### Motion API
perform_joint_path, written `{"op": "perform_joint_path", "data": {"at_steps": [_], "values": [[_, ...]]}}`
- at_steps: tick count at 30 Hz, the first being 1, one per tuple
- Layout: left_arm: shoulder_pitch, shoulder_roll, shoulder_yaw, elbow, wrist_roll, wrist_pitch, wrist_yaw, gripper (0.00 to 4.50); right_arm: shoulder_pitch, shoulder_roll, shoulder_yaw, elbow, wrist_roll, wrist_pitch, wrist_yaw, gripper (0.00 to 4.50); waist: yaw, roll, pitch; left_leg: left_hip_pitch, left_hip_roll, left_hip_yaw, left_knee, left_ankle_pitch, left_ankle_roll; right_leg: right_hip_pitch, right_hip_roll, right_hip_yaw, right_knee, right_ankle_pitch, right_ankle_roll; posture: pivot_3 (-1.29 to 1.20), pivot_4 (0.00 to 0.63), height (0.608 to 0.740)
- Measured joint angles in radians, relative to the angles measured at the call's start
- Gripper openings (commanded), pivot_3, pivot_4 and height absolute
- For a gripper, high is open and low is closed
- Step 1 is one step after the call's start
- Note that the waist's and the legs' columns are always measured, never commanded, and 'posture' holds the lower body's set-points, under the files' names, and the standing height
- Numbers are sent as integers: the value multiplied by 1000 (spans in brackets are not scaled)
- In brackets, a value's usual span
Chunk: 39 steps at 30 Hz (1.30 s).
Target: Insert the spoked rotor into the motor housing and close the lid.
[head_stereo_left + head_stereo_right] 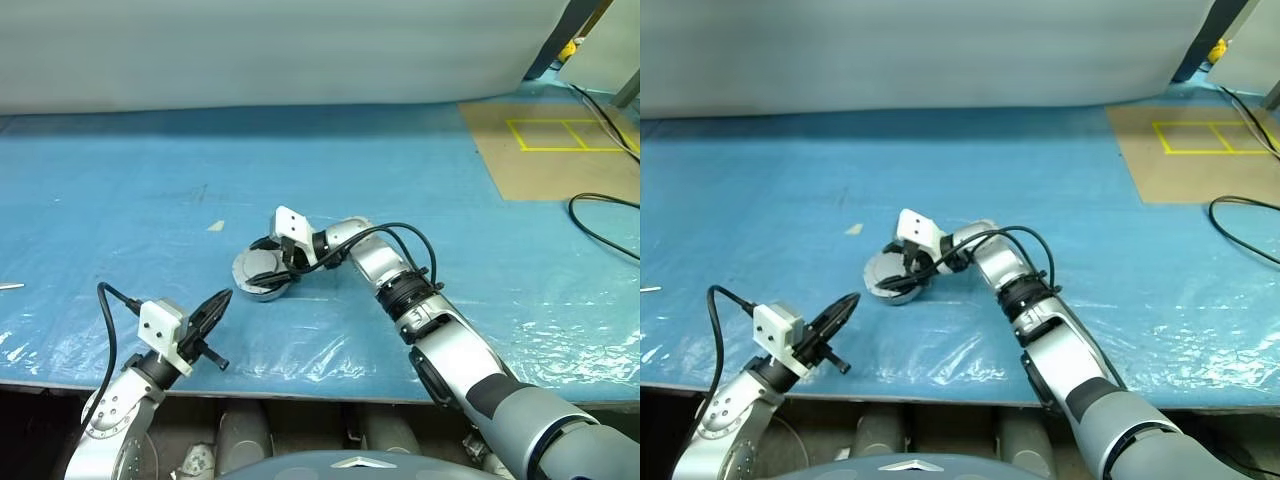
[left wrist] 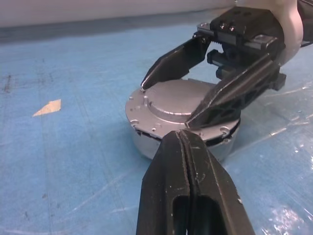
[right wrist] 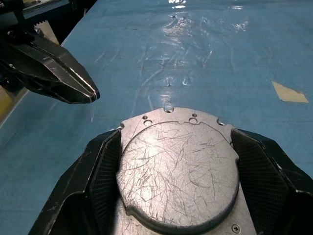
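The grey motor housing [image 1: 262,288] sits on the blue table with the lid [image 3: 178,166], plain scratched grey face up, lying on top of it. My right gripper [image 1: 270,262] reaches in from the right and straddles the lid's raised disc, its two fingers [image 3: 105,166] pressed against opposite sides. My left gripper [image 1: 222,297] is shut and empty. It points at the housing from the near left, with its tip [image 2: 180,133] just short of the housing wall [image 2: 146,144]. The spoked rotor is hidden.
A small tan scrap [image 1: 216,226] lies on the blue plastic sheet left of the housing. A black cable [image 1: 600,225] loops at the right edge, near a brown panel with yellow tape [image 1: 560,150]. The table's front edge [image 1: 300,378] runs close below my grippers.
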Motion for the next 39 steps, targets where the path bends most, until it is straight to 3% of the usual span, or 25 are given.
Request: {"op": "perform_joint_path", "data": {"at_steps": [8, 15, 27, 39], "values": [[-22, -10, -5, 29, 14, 0, 13, 0, 1, 1, 12, 0, -9, -8, -49, 3202, 2, 0, 0, 0, 0, 0, 0, 0, 0, 0, 0, 0, 0, 0, 0, 0, 150, 740], [-18, -14, -6, 35, 15, -1, 14, 0, 31, -23, -2, -54, 43, 49, 15, 3202, 4, 0, 0, 1, -1, 0, 1, 0, 0, 1, -1, 0, 0, 0, 0, 0, 150, 740], [-13, -14, -6, 30, 15, 2, 15, 0, 42, -27, 20, -44, 10, -30, -28, 3202, 3, 0, 0, 1, -1, 0, 1, 0, 0, 2, -1, 0, 0, 0, 0, 0, 150, 740], [-8, -16, -6, 73, 18, -52, -12, 0, 59, -46, 17, -72, 40, 4, 23, 3202, 4, 0, 0, 2, -1, 0, 1, 0, 0, 3, -1, 0, 0, 0, 0, 0, 150, 740]]}}
